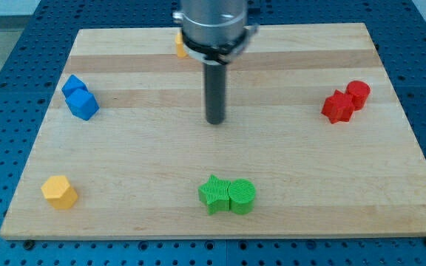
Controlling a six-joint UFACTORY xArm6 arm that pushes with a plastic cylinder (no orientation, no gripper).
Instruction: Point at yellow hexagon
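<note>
The yellow hexagon (59, 192) lies near the board's bottom left corner. My tip (215, 122) is at the middle of the board, far to the right of and above the hexagon, touching no block. A second yellow block (180, 45) sits at the view's top, mostly hidden behind the arm's body; its shape cannot be made out.
Two blue blocks (80, 97) sit together at the left. A red block (338, 107) and a red cylinder (358, 94) touch at the right. A green star (213, 194) and a green cylinder (242, 196) touch at the bottom middle. The wooden board (309, 170) ends in blue pegboard all round.
</note>
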